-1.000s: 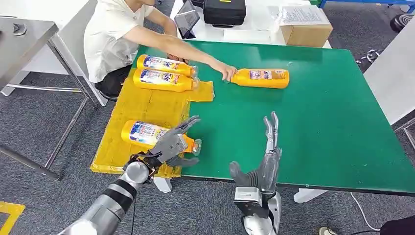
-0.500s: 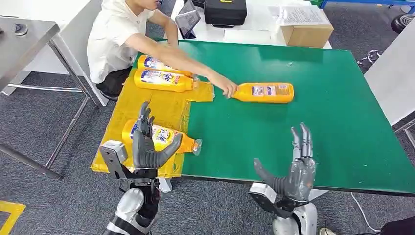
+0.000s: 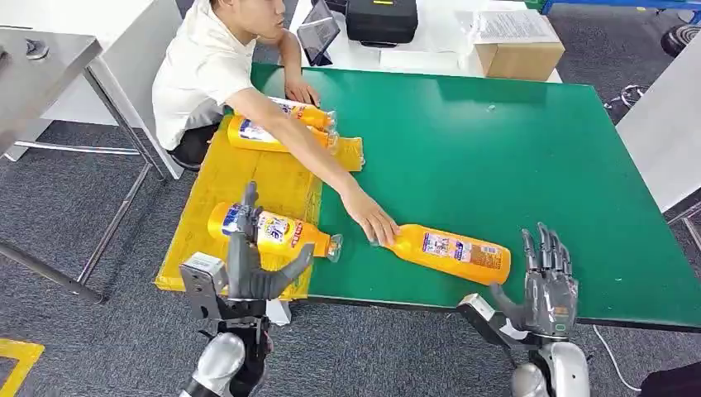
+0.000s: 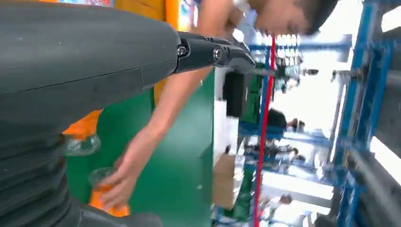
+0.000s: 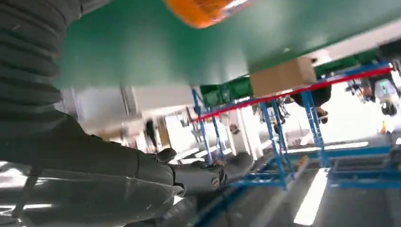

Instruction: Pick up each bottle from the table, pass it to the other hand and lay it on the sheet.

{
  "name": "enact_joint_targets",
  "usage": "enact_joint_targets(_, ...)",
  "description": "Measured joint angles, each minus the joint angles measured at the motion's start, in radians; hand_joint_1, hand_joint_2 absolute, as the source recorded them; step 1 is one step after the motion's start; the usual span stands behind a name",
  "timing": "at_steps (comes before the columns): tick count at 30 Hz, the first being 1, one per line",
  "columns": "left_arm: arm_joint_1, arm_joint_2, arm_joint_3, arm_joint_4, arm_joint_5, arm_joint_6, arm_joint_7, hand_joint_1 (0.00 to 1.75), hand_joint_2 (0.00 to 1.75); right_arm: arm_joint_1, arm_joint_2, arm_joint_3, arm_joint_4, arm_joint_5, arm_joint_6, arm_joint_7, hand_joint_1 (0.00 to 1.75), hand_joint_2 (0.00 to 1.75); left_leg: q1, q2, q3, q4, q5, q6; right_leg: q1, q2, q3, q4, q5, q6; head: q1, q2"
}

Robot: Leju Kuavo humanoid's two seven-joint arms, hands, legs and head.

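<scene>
An orange bottle [image 3: 450,252] lies on the green table [image 3: 496,149] near its front edge; a person's hand [image 3: 370,222] rests on its cap end. My right hand [image 3: 546,285] is raised just right of that bottle, fingers spread, empty. Its base edge [image 5: 208,9] shows in the right wrist view. Three more orange bottles lie on the yellow sheet [image 3: 240,178]: one at the front [image 3: 269,231], two at the back [image 3: 285,124]. My left hand [image 3: 248,265] is held upright in front of the front bottle, fingers apart, holding nothing.
A person in a white shirt [image 3: 202,70] sits at the table's far left corner, one arm reaching across the sheet. A cardboard box [image 3: 519,54], a black case [image 3: 380,18] and a tablet [image 3: 317,33] stand on the white table behind. A grey metal table [image 3: 41,66] stands left.
The person has slid the loose bottle from the table's middle to the front edge beside my right hand. My right hand has drifted right; my left hand has moved up and sideways.
</scene>
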Motion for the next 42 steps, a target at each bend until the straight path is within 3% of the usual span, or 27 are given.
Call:
enact_joint_targets(6,0.007,0.001,-0.085,0.048,-0.025,-0.014,0.002,0.00,1.75,-0.051,-0.043,-0.010,0.113,0.053,0.000,0.020,0.00,1.75,0.000,0.000,0.000,0.000,0.000,0.000,0.000,0.000,0.000,0.000,0.000,0.000,0.000,0.000)
enact_joint_targets(17,0.003,0.002,-0.112,0.078,-0.025,-0.017,0.002,0.00,1.75,-0.094,-0.066,-0.006,0.206,0.049,-0.001,0.071,0.00,1.75,0.001,0.000,0.000,0.000,0.000,0.000,0.001,0.000,0.000,0.000,0.000,0.000,0.000,0.000)
enact_joint_targets(19,-0.001,0.002,-0.114,0.083,-0.024,-0.020,0.008,0.00,1.75,-0.131,-0.080,0.032,0.288,0.025,-0.001,0.125,0.00,1.75,0.001,0.001,0.000,0.000,0.000,0.000,0.000,0.000,0.000,0.000,0.000,0.000,0.000,0.000)
enact_joint_targets(31,-0.023,-0.002,-0.130,0.110,0.028,-0.051,0.055,0.00,1.75,-0.288,-0.114,0.263,0.547,-0.015,-0.006,0.219,0.00,1.75,0.001,0.002,0.002,0.000,0.001,0.000,0.001,0.001,0.000,0.000,0.001,0.000,0.000,0.000)
enact_joint_targets(39,-0.033,-0.001,-0.144,0.129,0.085,-0.071,0.093,0.00,1.75,-0.387,-0.129,0.375,0.668,-0.031,0.076,0.277,0.00,1.75,0.001,0.006,0.007,0.000,0.000,0.000,0.001,0.004,0.004,0.000,0.001,0.000,0.000,0.000)
enact_joint_targets(40,-0.034,-0.001,-0.144,0.131,0.092,-0.072,0.096,0.00,1.75,-0.394,-0.131,0.385,0.677,-0.033,0.080,0.279,0.05,1.75,0.001,0.006,0.008,0.000,0.000,0.000,0.001,0.004,0.005,0.000,0.001,0.000,0.000,0.000)
enact_joint_targets(41,-0.034,-0.001,-0.144,0.132,0.101,-0.076,0.100,0.00,1.75,-0.401,-0.132,0.396,0.686,-0.038,0.089,0.283,1.55,1.75,0.001,0.006,0.009,0.000,0.000,0.000,0.001,0.004,0.005,0.000,0.001,0.000,0.000,0.000)
enact_joint_targets(42,-0.034,-0.001,-0.144,0.133,0.104,-0.078,0.103,0.00,1.75,-0.409,-0.133,0.404,0.693,-0.043,0.104,0.287,1.69,1.75,0.001,0.007,0.010,0.000,0.000,0.000,0.001,0.006,0.006,0.000,0.001,-0.001,0.000,0.000)
